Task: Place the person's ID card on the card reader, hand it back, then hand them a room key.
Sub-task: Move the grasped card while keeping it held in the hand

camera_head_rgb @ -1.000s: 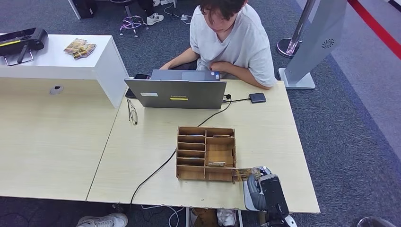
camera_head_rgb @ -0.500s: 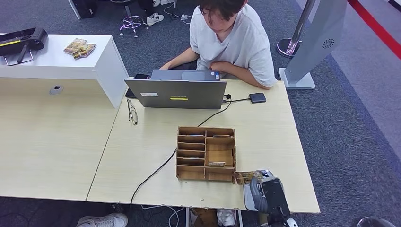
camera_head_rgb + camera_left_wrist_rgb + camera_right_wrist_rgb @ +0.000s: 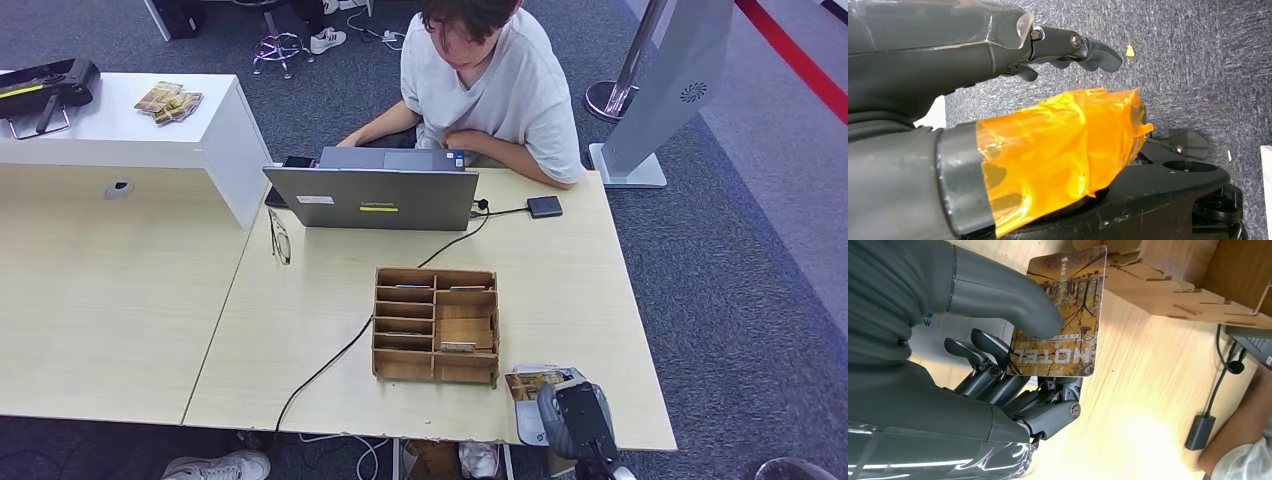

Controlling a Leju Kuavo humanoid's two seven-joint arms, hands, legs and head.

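Observation:
My right hand (image 3: 577,420) is at the table's near right edge, just right of the wooden slotted box (image 3: 436,324). It pinches a hotel key card (image 3: 535,382) with a golden tree picture; in the right wrist view the thumb presses the card (image 3: 1063,315) against the fingers (image 3: 998,365). The card hangs over a flat white device (image 3: 525,418). A small black box on a cable (image 3: 544,206) lies by the person (image 3: 490,85), who sits behind the laptop (image 3: 372,197). My left hand (image 3: 998,45) hangs over the carpet holding nothing, its fingers apart.
The laptop's cable (image 3: 330,362) runs past the box to the table's front edge. Glasses (image 3: 279,236) lie left of the laptop. A white counter (image 3: 215,135) at the back left carries more cards (image 3: 168,100). A grey stand (image 3: 660,90) rises at the back right.
My right hand has drawn the card away from the box's front right corner, back toward the near edge; the card now lies flatter over the white device.

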